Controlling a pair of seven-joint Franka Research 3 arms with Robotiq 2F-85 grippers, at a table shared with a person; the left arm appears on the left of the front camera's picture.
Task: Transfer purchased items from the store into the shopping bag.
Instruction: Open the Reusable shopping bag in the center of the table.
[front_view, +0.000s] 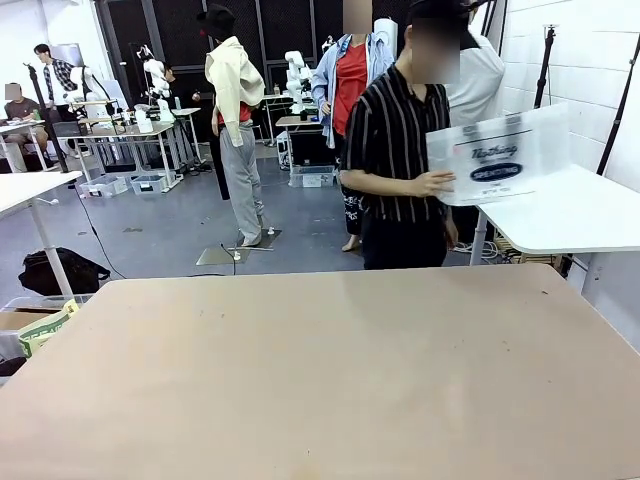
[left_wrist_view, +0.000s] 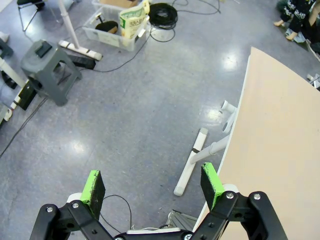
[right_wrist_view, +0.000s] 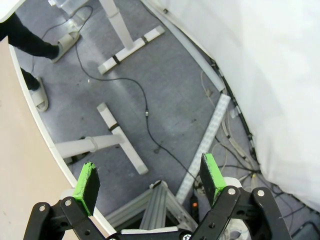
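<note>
A person in a striped shirt stands at the table's far side holding the shopping bag (front_view: 497, 157), a translucent whitish bag with dark lettering, up in one hand (front_view: 432, 183). The tan table (front_view: 330, 380) lies bare in front of them. My left gripper (left_wrist_view: 152, 187) hangs open over the floor beside the table's edge (left_wrist_view: 280, 135), nothing between its green pads. My right gripper (right_wrist_view: 148, 179) is also open, over the floor near the table's rim (right_wrist_view: 22, 165). The store and the purchased items are out of view.
A white side table (front_view: 570, 215) stands at the far right. Below the left gripper are a grey step stool (left_wrist_view: 50, 70) and a clear bin (left_wrist_view: 112, 27). Cables and table feet (right_wrist_view: 117, 142) lie on the floor under the right gripper, beside a white wall (right_wrist_view: 270, 75).
</note>
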